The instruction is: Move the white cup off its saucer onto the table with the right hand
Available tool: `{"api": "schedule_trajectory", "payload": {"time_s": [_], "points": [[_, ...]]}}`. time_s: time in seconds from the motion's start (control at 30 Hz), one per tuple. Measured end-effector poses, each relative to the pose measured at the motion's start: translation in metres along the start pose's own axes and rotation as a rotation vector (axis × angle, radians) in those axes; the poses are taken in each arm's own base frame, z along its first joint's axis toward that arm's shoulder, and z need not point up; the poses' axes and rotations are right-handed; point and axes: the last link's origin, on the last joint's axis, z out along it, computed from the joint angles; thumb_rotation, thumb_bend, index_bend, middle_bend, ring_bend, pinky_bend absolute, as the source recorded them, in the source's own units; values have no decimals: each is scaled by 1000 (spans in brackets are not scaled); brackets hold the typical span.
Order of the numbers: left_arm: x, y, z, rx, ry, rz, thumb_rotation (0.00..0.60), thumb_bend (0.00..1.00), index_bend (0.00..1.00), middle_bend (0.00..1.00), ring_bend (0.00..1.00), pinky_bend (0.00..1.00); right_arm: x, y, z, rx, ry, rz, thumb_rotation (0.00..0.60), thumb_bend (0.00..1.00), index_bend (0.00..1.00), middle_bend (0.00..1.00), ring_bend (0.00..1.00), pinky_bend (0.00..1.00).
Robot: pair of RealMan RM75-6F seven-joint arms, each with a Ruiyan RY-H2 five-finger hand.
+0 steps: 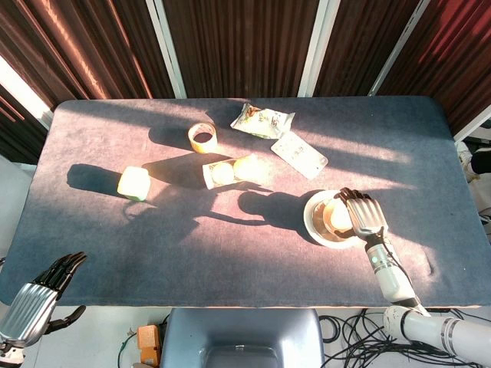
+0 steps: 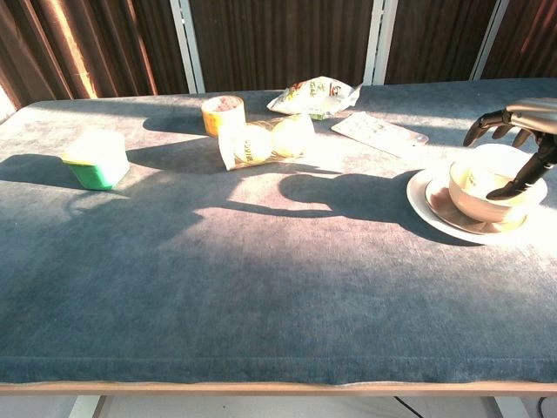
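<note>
The white cup (image 1: 334, 217) (image 2: 484, 189) stands upright on its white saucer (image 1: 316, 224) (image 2: 432, 205) at the table's right, near the front. My right hand (image 1: 365, 214) (image 2: 520, 139) hovers over the cup's right side. Its fingers (image 2: 489, 121) arch above the far rim, apart from it. Its thumb reaches down to the near rim; whether it touches is unclear. Nothing is lifted. My left hand (image 1: 37, 300) hangs off the table's front left corner, fingers apart and empty; only the head view shows it.
A tape roll (image 1: 202, 138) (image 2: 222, 114), a snack bag (image 1: 262, 120) (image 2: 314, 94) and a flat white packet (image 1: 299, 155) (image 2: 379, 131) lie behind the cup. A twin-cake wrapper (image 1: 234, 171) (image 2: 268, 141) sits mid-table; a green box (image 1: 133, 183) (image 2: 96, 160) stands left.
</note>
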Motion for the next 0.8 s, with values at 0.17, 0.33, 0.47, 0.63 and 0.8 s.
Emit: {"api": "schedule_trajectory", "payload": {"time_s": [0.17, 0.33, 0.47, 0.63, 0.8], "points": [[0, -1, 0, 4, -1, -3, 600, 224, 0, 84, 104, 371, -1, 0, -1, 6, -1, 3, 600, 0, 270, 154, 142, 246], [0, 0, 0, 3, 0, -2, 600, 224, 0, 84, 104, 371, -1, 1, -1, 4, -1, 0, 600, 0, 270, 154, 142, 247], [0, -1, 0, 5, -6, -2, 600, 224, 0, 84, 105, 371, -1, 0, 1, 1, 2, 4, 600, 0, 272, 160, 166, 273], [1, -1, 0, 10, -4, -5, 600, 224, 0, 84, 105, 372, -2, -1, 3, 7, 9, 0, 600, 50, 298, 197, 222, 492], [1, -2, -1, 12, -3, -8, 600, 224, 0, 84, 105, 372, -4, -3, 4, 13, 25, -8, 600, 110, 334, 237, 272, 597]]}}
